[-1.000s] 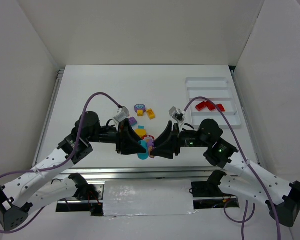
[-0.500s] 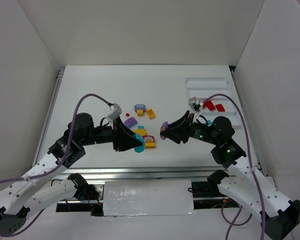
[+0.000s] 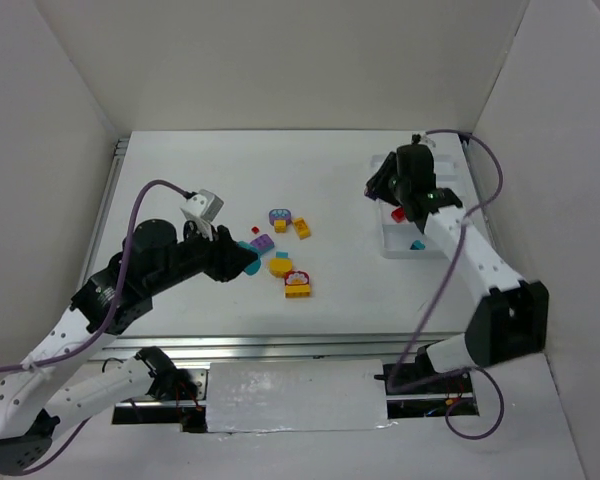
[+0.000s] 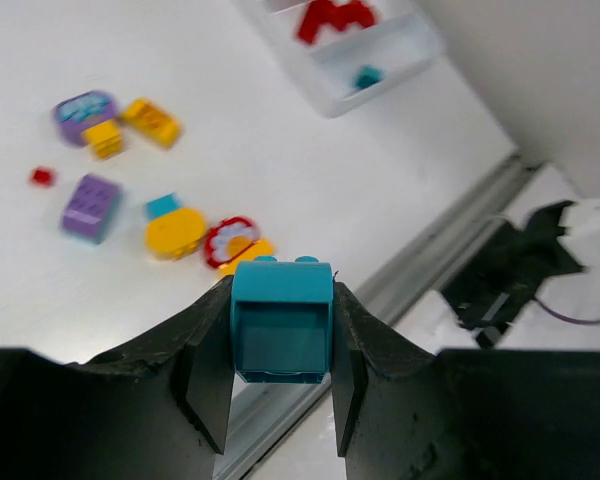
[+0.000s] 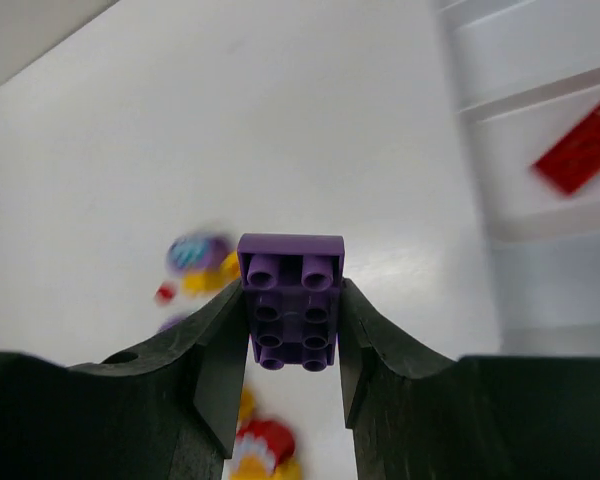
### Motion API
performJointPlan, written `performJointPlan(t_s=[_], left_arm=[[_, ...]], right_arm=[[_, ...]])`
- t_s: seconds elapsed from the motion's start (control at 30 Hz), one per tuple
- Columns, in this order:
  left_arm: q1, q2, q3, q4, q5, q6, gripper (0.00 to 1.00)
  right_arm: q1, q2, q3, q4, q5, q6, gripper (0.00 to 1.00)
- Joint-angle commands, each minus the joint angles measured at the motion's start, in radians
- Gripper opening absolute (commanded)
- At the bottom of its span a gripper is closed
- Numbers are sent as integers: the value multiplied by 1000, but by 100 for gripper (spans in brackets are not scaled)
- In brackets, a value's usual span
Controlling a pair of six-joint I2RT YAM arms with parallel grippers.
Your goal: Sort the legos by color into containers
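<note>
The left gripper (image 4: pixel 280 345) is squeezing a teal brick (image 4: pixel 280 310) tight between its fingers, well away from the tray (image 4: pixel 405 45), likely to carry it to the slot where a small teal bit (image 4: pixel 367 76) is lying. Loose legos (image 3: pixel 280 250) are waiting left of the tray. The right gripper (image 5: pixel 292 330) is pinching a purple brick (image 5: pixel 291 290) at the tray's left edge, likely heading for a slot of its own. No writing is showing

Left arm (image 3: pixel 130 285) extended forward toward centre, wrist roughly level. Left gripper (image 4: pixel 280 330) clamped on teal brick (image 4: pixel 281 318). Right arm (image 3: pixel 470 255) stretched toward the back, to the tray's left edge. Right gripper (image 5: pixel 292 320) clamped on purple brick (image 5: pixel 291 300).
</note>
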Motion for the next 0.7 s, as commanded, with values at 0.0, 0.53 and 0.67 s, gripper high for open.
performJointPlan(t_s=[0.0, 0.53, 0.67], left_arm=[[4, 36, 2, -133, -252, 35, 0], [8, 14, -68, -116, -203, 58, 0], [10, 10, -66, -107, -192, 58, 0]], right_arm=[[-111, 234, 201, -193, 271, 75, 0], [-292, 853, 872, -358, 345, 28, 12], [-299, 875, 877, -350, 333, 25, 54]])
